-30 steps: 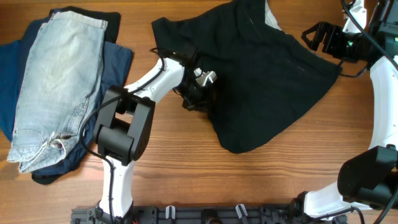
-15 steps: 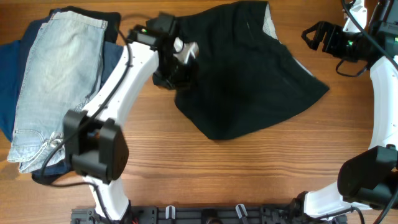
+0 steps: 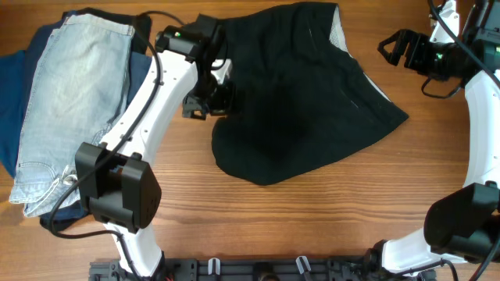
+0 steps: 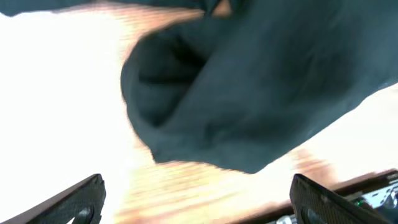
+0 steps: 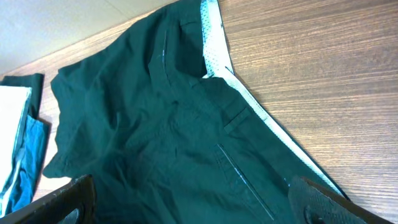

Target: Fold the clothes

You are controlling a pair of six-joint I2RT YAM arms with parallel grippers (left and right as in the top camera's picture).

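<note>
L hand (image 3: pixel 209 100) spread wide, by shorts (image 3: pixel 312 94)

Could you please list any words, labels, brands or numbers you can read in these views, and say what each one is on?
No text can be read in any view.
The black shorts show no label or print.
The denim shorts show no legible tag.
The left wrist view is blurred.

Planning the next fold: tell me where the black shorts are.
Overhead view: the black shorts lie spread at the upper middle of the table, the left end effector at their left edge, the right end effector beyond their upper right corner.
</note>
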